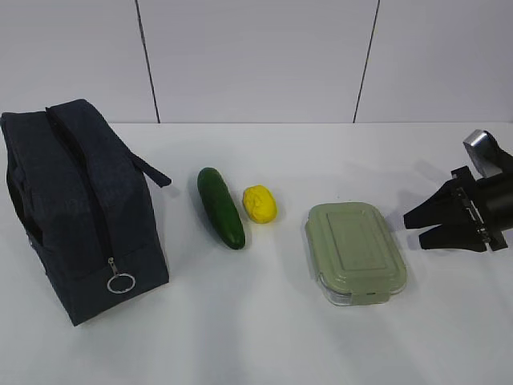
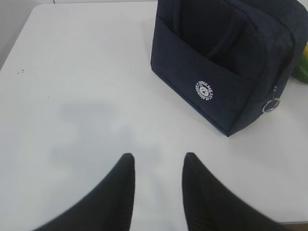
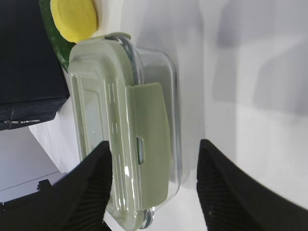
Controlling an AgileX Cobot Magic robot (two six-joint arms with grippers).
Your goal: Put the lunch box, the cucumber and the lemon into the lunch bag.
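The navy lunch bag (image 1: 80, 208) stands at the left with its zipper shut and the ring pull (image 1: 120, 282) at the front. The cucumber (image 1: 220, 207), the lemon (image 1: 260, 204) and the green-lidded lunch box (image 1: 355, 253) lie in a row to its right. My right gripper (image 1: 417, 227) is open, level with the box and just right of it, not touching. In the right wrist view the box (image 3: 120, 120) lies ahead between the open fingers of the gripper (image 3: 155, 143). My left gripper (image 2: 159, 161) is open and empty over bare table, short of the bag (image 2: 226, 62).
The white table (image 1: 264, 337) runs back to a pale wall. In the right wrist view the lemon (image 3: 74, 19), the cucumber (image 3: 53, 45) and the bag (image 3: 29, 57) lie beyond the box. The bag's round white logo (image 2: 204, 90) faces the left wrist camera.
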